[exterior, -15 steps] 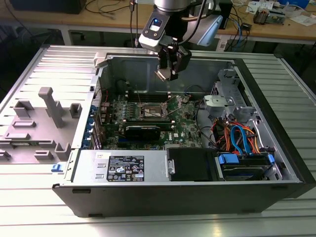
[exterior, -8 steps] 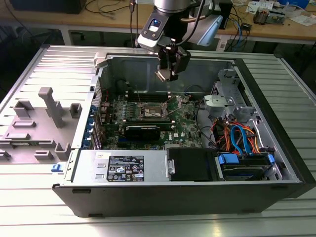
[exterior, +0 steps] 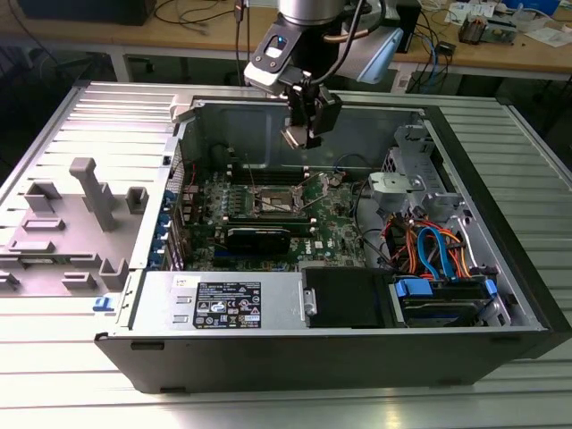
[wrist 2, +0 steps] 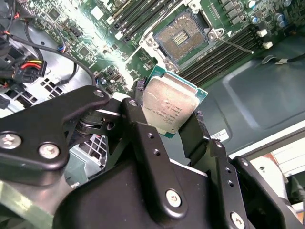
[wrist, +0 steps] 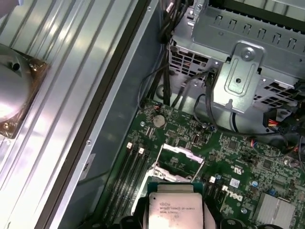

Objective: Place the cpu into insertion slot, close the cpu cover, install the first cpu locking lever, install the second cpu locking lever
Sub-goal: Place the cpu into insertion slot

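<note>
A: Where's the cpu point(wrist 2: 175, 101) right now?

B: Up in the air, pinched in the claw point(wrist 2: 167, 110). Both wrist views show a black finger pressed against each of two opposite edges, with the silver-grey top facing the camera. In the exterior view it hangs over the far part of the open computer case point(exterior: 268, 313), clear of the green motherboard point(exterior: 332, 222).

A: And the insertion slot point(wrist 2: 183, 36)?

B: Bare, dark centre showing, nothing seated in it. It lies below the chip and well apart from it, with the long black memory slots point(wrist 2: 224, 50) beside it. The cover stands open.

A: How would you expect the chip to handle?

B: Light and stiff, I'd say: a thin plate that won't bend. The metal top looks smooth, so it could slide under a loose pinch. The underside and the slot's contact field are probably the delicate parts.

A: So the edges are the place to hold it?

B: I think so. Gripping two opposite edges, as the claw does here, keeps the fingers off both faces. The chip sits tilted between them, though, so I'd judge it needs to be level before it meets the slot
</note>
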Tool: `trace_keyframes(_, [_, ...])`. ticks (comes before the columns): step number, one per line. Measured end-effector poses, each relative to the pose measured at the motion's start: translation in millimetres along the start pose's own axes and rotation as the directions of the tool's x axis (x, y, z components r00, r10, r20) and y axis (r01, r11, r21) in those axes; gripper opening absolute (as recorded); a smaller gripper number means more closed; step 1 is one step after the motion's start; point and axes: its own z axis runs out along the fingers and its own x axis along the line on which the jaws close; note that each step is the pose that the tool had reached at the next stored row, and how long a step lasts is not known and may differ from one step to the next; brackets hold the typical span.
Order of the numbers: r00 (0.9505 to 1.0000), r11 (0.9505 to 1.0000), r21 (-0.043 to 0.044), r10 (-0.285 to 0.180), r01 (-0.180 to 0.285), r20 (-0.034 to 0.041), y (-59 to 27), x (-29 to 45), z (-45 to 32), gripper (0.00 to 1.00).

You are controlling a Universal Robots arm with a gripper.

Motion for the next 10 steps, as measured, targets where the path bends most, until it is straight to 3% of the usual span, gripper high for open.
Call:
trace_keyframes(5, [0.9995,0.9995,-0.0008,0.031,-0.031,0.0025,-3.3,1.3,0.2,0.55])
trace_keyframes(10, [0.9995,0.9995,-0.0008,0.033,-0.033,0.0027,-3.4,1.3,0.2,0.55])
